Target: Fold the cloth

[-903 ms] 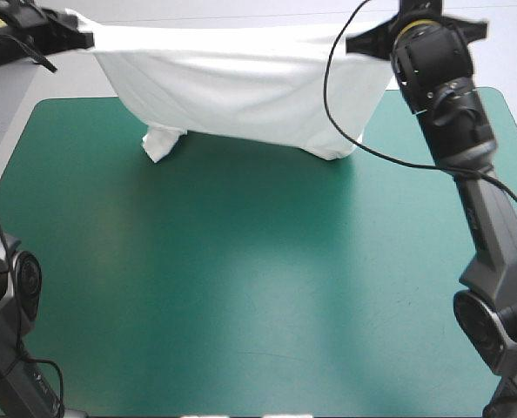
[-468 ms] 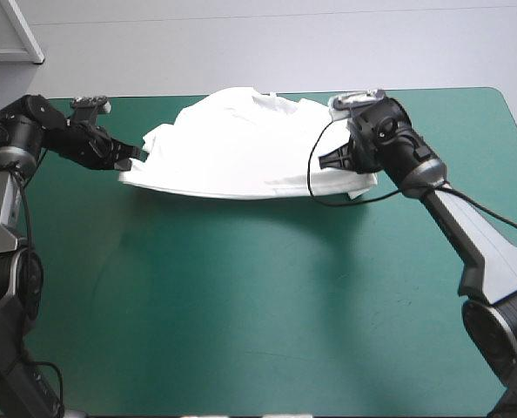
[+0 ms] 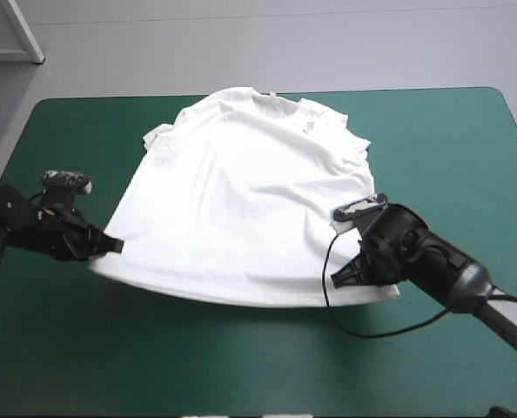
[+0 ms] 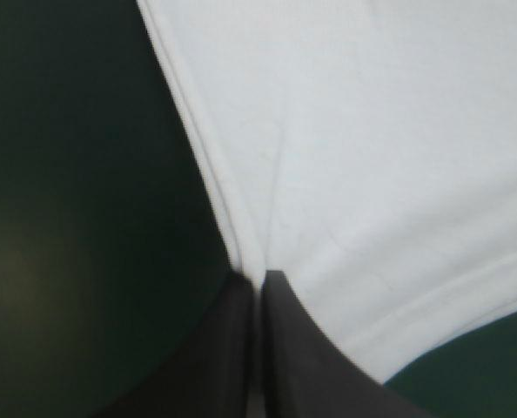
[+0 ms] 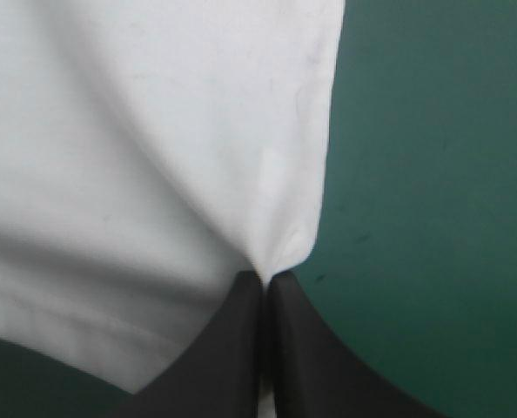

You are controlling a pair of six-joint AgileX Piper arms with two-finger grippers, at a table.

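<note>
On the teal-green cover (image 3: 258,366) of the table, the white T-shirt (image 3: 241,192) is lying spread out and almost flat. Its neck is pointing to the far edge of the table, and its bottom edge is facing the near edge. Soft wrinkles are running across it, and both short sleeves are looking bunched up at its sides.

The left gripper (image 3: 112,247) is pinching the bottom corner on the left side of the shirt. Seen from the left wrist, its two black fingers (image 4: 302,348) are pressing together into a point, with the corner of the cloth squeezed between them. The sewn band along the bottom edge is showing just beside them.

The right gripper (image 3: 339,277) is pinching the other bottom corner in the same way. Seen from the right wrist, its own black fingers are meeting at a tip, and a little peak of white cloth is sticking up where they are biting it.

Both grippers are held up, well clear of the cover. A dark shadow is showing under the shirt's near edge between them, so that edge is hanging above the cover.
</note>
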